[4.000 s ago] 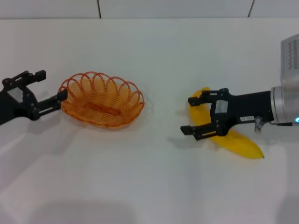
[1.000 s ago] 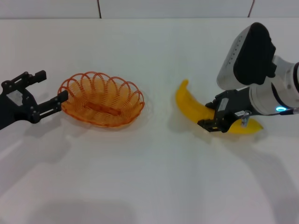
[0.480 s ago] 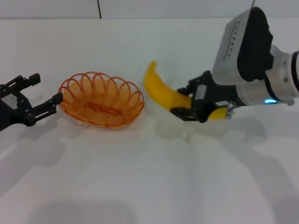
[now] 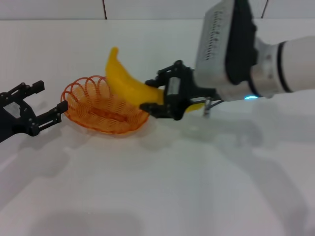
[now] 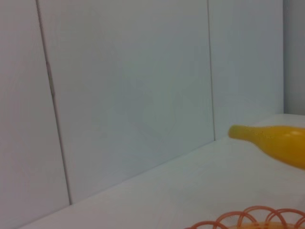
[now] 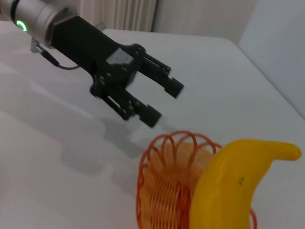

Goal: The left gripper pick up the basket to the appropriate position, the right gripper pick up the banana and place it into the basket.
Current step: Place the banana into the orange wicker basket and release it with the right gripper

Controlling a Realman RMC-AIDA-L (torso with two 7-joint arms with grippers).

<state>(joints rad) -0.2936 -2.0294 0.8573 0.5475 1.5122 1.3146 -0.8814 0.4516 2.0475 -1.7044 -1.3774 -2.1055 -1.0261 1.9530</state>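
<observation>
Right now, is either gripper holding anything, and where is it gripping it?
The right gripper holds the banana near its lower end, over the basket. The left gripper is open beside the basket, holding nothing.

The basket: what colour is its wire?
Orange; the basket shows best in the head view.

Head view: looks forward and down on the white surface, taking in both arms.
Left wrist view: low, near the surface, facing the panelled wall.
Right wrist view: close behind the banana, facing the left hand.
Shared: the basket and banana appear in all three.
</observation>
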